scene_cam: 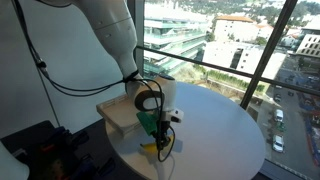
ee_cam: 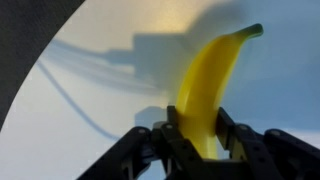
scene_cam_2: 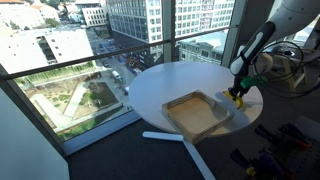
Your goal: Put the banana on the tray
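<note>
The small yellow banana [ee_cam: 212, 75] is held just above the white round table and fills the middle of the wrist view, its stem tip pointing to the upper right. My gripper [ee_cam: 200, 125] has one black finger on each side of the banana's near end, pressed against it. In both exterior views the gripper [scene_cam: 152, 132] [scene_cam_2: 238, 96] is just above the table surface with the banana [scene_cam: 151, 148] [scene_cam_2: 237, 101] in it. The square tan tray [scene_cam: 115, 112] [scene_cam_2: 186, 122] rests beside it on the table, apart from the gripper, with nothing in it.
The white round table [scene_cam: 225, 135] [scene_cam_2: 165, 80] stands by tall windows over a city view. The table's edge is close to the gripper in the wrist view [ee_cam: 45, 60]. Black cables [scene_cam: 60, 85] hang from the arm. Dark equipment [scene_cam_2: 290, 140] sits in the foreground.
</note>
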